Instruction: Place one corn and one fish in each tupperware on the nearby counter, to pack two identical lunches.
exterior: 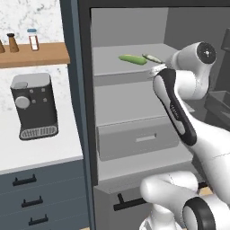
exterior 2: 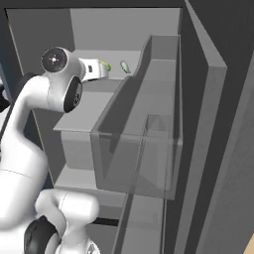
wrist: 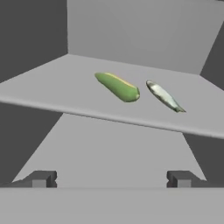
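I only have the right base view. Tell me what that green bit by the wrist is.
Observer: A green corn, lying beside the fish on the shelf, not touching it.
Operator: Report the end effector.
Observer: The end effector is open and empty, facing both items from short of the shelf edge.
Operator: Describe what's left of this cabinet.
Observer: A coffee machine stands on a white counter.

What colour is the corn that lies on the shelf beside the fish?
The corn is green, with a thin yellow streak along its top. The hand view shows it best.
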{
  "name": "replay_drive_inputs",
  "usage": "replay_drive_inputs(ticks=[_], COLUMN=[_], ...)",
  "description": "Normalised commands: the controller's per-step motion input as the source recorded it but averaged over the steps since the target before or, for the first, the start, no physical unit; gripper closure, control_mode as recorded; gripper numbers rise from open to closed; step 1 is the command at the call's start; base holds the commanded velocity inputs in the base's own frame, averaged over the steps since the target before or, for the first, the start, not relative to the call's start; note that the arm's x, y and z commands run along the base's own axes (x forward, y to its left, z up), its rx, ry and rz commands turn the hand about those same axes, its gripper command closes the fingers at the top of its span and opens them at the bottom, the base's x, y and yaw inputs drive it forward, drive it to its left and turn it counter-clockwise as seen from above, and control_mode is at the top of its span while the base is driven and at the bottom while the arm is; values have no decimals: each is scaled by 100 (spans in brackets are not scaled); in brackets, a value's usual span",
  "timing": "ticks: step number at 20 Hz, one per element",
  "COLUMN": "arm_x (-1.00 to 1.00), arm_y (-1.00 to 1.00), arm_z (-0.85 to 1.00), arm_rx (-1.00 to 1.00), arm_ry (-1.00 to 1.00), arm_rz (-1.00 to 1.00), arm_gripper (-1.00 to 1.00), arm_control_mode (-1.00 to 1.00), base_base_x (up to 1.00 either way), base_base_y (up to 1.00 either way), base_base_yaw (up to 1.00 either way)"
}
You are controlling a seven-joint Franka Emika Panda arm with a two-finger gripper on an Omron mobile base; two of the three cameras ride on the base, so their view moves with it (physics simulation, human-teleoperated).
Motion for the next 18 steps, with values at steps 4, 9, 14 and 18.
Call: replay_drive_inputs(ticks=[4,9,14,18], arm_x=[53,59,72,72], arm_y=[0,0,0,0], arm_z=[0,0,0,0], arm_rx=[0,0,4,4], arm_ry=[0,0,2,12], arm_rz=[-2,0,0,0], arm_gripper=[-100,-100,-100,-100], arm_control_mode=[-100,-100,-100,-100], base_base_x=[0,0,0,0], base_base_y=[0,0,0,0], base_base_yaw=[0,0,0,0])
